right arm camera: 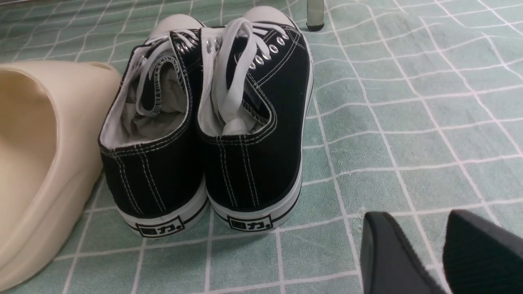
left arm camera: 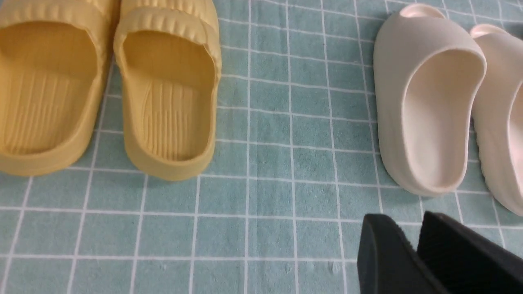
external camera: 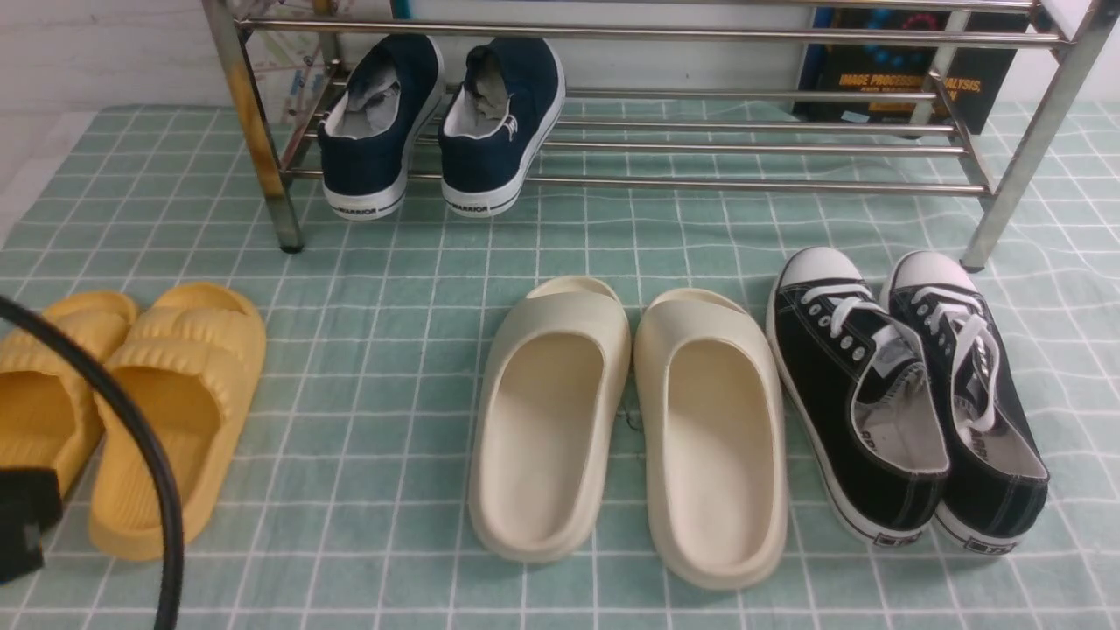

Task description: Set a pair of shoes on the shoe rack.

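The two navy-blue slip-on shoes point(external camera: 376, 122) point(external camera: 500, 118) stand side by side on the lower bars at the left end of the steel shoe rack point(external camera: 700, 184), heels toward me, next to the rust-stained post point(external camera: 249, 122). My left gripper point(left arm camera: 406, 218) hovers well above the checked cloth by the yellow slides, with its jaws a little apart and empty. My right gripper point(right arm camera: 421, 216) hovers over the cloth just behind the black sneakers' heels, open and empty. Neither gripper is near the navy shoes.
Yellow slides point(external camera: 166, 411) lie front left, cream slides point(external camera: 630, 420) in the middle and black lace-up sneakers point(external camera: 901, 394) front right, all on a green checked cloth point(external camera: 394, 289). A black cable point(external camera: 140, 437) crosses the front left corner. A dark book point(external camera: 901, 79) stands behind the rack.
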You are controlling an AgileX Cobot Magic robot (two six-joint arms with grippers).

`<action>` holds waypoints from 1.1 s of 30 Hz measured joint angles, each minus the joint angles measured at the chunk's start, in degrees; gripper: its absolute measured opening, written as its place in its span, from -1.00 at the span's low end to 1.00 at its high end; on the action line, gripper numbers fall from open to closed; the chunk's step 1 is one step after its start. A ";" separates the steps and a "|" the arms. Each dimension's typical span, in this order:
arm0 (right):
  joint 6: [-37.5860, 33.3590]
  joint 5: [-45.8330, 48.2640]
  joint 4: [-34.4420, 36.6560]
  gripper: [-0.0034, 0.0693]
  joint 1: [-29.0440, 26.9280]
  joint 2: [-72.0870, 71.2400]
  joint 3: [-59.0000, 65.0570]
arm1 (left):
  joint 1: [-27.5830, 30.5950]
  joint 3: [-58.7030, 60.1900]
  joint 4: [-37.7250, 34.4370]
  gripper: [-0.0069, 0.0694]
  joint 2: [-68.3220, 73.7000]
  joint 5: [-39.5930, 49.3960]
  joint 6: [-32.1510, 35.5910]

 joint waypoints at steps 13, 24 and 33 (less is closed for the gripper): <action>0.22 0.00 0.00 -0.23 0.00 0.00 0.00 | -0.05 2.58 3.45 -0.85 -1.06 2.97 -0.18; 0.38 0.00 0.00 -0.23 0.00 0.00 0.00 | 1.56 23.32 4.02 -0.85 -16.73 -29.84 6.46; 0.41 0.00 0.00 -0.23 0.00 0.00 0.00 | 17.21 36.84 -3.32 -0.85 -26.57 -42.07 11.24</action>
